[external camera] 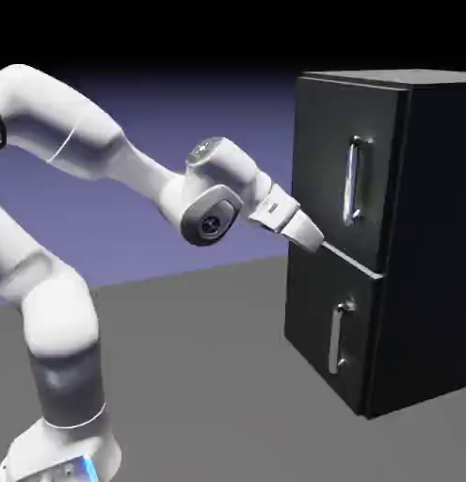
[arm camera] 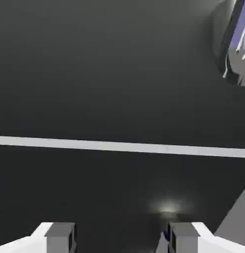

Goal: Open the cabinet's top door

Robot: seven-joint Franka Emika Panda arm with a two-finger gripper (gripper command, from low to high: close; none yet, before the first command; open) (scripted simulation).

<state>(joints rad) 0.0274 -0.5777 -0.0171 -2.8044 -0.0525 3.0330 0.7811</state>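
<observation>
Your gripper (external camera: 312,236) is very close to the front of the cabinet (external camera: 434,235), low on the top door (external camera: 321,160), right by the pale seam (arm camera: 122,147) between the two doors. It is not at the long handle (external camera: 353,179). That handle is up and off to the side, and in the hand view you only see its bottom end in the top right corner.

The fingers (arm camera: 59,236) are apart, with a wide gap between them. Nothing is in that gap. Your hand holds nothing.

Here is what could go wrong. If you push ahead now, the fingertips may bump the flat door, because there is nothing to grab there. If you close now, the fingers will only pinch air. If you slide down and not up, you may end up at the small handle (external camera: 338,337) on the lower door (external camera: 316,320), and that is the wrong door. And if you grab the long bar only at its tip, I think it could slip out when you pull.

Now count with me. One cabinet. Two doors, one big on top and one short below. Two silver handles, one on each door. One white arm (external camera: 76,141), one gripper, two fingers. One grey floor (external camera: 208,377) under it all.
</observation>
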